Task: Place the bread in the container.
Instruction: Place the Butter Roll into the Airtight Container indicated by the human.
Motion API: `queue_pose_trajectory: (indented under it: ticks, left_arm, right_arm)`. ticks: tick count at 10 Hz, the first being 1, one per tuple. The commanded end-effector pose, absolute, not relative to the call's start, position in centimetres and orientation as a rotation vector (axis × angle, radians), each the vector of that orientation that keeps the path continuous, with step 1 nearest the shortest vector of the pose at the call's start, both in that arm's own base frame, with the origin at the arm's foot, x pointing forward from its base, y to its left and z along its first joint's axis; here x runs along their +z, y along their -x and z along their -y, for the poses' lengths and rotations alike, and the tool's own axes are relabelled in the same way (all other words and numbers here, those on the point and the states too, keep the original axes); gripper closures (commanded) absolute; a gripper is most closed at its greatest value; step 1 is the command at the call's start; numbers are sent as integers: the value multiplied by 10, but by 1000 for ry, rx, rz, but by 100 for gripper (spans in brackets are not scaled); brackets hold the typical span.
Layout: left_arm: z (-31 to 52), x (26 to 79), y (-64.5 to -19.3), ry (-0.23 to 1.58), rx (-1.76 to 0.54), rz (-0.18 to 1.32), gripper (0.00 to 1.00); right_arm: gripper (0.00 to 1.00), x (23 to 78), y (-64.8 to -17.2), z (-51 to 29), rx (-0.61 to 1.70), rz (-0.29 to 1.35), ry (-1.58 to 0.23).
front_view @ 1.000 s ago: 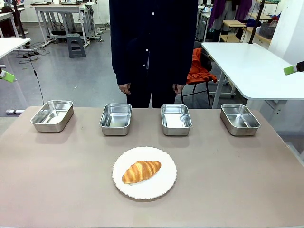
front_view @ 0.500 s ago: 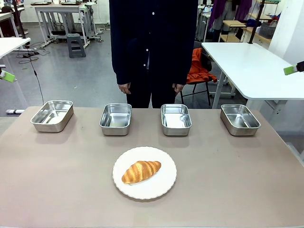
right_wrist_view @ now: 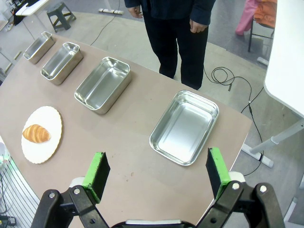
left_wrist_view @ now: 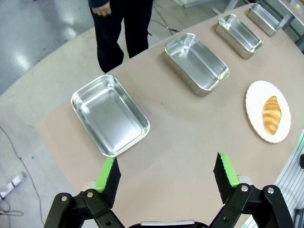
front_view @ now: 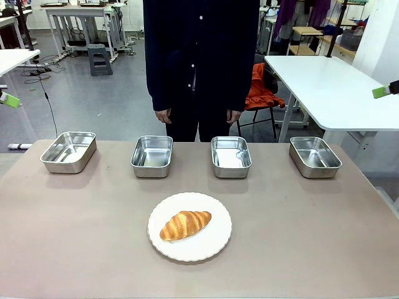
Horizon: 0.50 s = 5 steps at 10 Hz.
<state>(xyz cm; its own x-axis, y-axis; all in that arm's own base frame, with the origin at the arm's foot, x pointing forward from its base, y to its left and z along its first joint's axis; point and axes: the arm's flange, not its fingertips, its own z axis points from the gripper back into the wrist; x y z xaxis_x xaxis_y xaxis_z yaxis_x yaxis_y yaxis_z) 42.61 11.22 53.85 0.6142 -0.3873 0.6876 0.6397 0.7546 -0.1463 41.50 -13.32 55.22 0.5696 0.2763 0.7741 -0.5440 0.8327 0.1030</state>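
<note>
The bread (front_view: 185, 225), a golden-brown croissant, lies on a round white plate (front_view: 212, 248) at the table's near middle. Several identical steel pans stand in a row behind it, among them the container; two middle ones (front_view: 152, 156) (front_view: 230, 156) are nearest the plate, and all are empty. My left gripper (left_wrist_view: 167, 171) hangs open high above the table's left end, off to the side of the leftmost pan (left_wrist_view: 110, 115), with the bread (left_wrist_view: 272, 114) far off. Above the right end, my right gripper (right_wrist_view: 156, 166) is open off to the side of the rightmost pan (right_wrist_view: 185, 127); the bread (right_wrist_view: 36, 133) lies far off.
A person stands at the far edge behind the middle pans, hands (front_view: 164, 116) down at the sides. A white table (front_view: 330, 87) stands beyond the right end. Bare tabletop lies on both sides of the plate.
</note>
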Motion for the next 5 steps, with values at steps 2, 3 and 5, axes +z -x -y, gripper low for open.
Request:
queue_pose_trajectory:
  ticks: [2,3,5]
  left_arm:
    - [-112,540,-426,402,-606,692,0]
    - [-112,540,-426,402,-606,692,0]
    - [-112,540,-426,402,-606,692,0]
  right_arm:
    - [0,552,-416,133,492,848,-368]
    - [0,552,-416,133,492,848,-368]
    - [0,552,-416,133,492,848,-368]
